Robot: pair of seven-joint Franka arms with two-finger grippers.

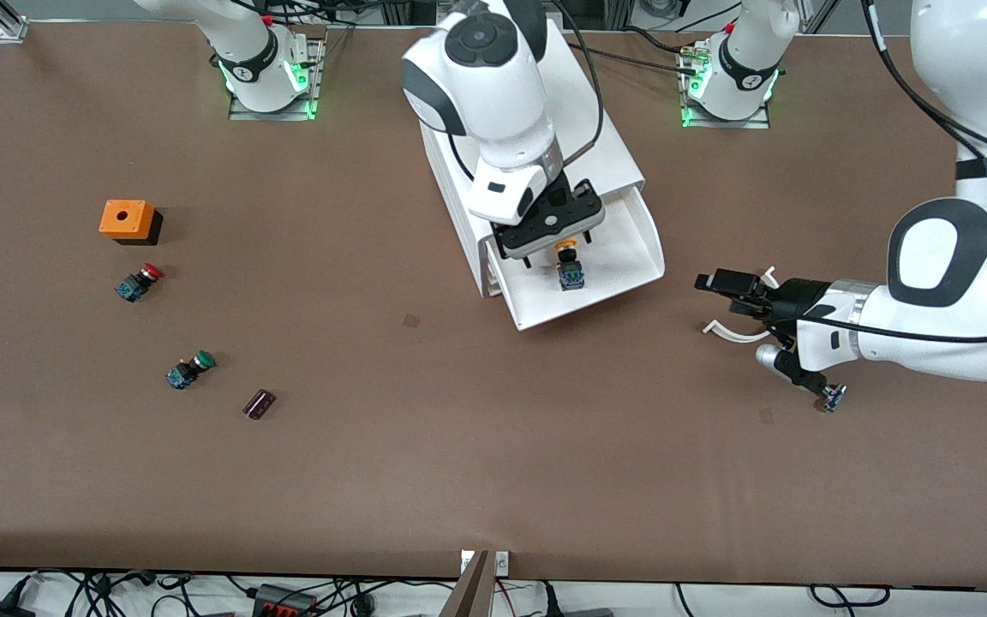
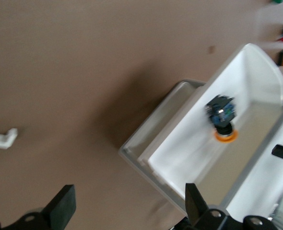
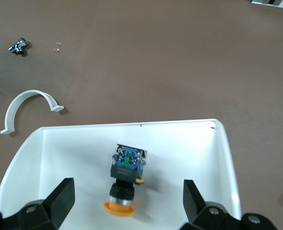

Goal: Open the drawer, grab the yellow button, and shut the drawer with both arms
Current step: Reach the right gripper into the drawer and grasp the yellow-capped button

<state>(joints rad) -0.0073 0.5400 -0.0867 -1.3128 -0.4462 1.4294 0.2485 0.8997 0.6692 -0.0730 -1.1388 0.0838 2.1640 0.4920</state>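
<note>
The white cabinet (image 1: 613, 146) stands mid-table with its top drawer (image 1: 626, 257) pulled out toward the front camera. The button (image 1: 570, 269), orange-yellow cap on a black and blue body, lies on its side in the drawer. My right gripper (image 1: 559, 248) hangs open just over it; in the right wrist view the button (image 3: 127, 167) lies between the spread fingers (image 3: 61, 197) of the right gripper (image 3: 127, 197), untouched. My left gripper (image 1: 720, 290) is open over the table beside the drawer, toward the left arm's end. In the left wrist view the left gripper (image 2: 128, 206) holds nothing, with the drawer (image 2: 256, 81) and button (image 2: 221, 115) visible.
A white curved strip (image 1: 733, 334) lies on the table under the left gripper, and a small metal part (image 1: 832, 398) lies nearer the camera. Toward the right arm's end lie an orange box (image 1: 128, 221), a red-capped button (image 1: 140, 281), a green-capped button (image 1: 190, 369) and a small dark piece (image 1: 259, 404).
</note>
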